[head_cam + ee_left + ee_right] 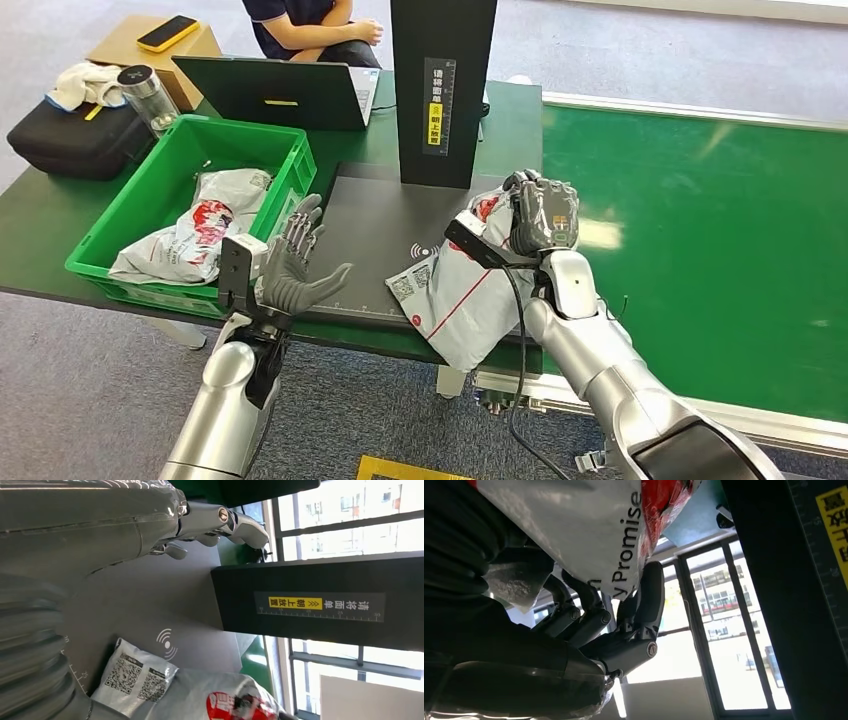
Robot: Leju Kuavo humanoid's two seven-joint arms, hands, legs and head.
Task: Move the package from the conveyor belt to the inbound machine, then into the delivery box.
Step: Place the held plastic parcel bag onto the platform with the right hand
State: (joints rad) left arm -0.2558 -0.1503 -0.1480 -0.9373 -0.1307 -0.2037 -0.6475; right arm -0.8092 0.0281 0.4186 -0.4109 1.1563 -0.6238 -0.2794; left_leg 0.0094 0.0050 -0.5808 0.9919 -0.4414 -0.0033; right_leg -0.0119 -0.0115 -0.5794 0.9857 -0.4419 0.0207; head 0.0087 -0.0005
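Right hand (543,212) gripping top of grey package (465,300) w/ lower end resting on dark scanner pad (375,215), left hand (296,262) spread wide, holding nothing, near green bin (288,160).

The dark green desk (40,215) carries a green crate (180,190), an open laptop (280,92), a black bag (70,140) and the grey scanner plate (375,215) with its black column (440,90).

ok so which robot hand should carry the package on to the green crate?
Right. The right robot hand already grips the package on the scanner platform; the left robot hand is open and holds nothing, though nearer the green crate.
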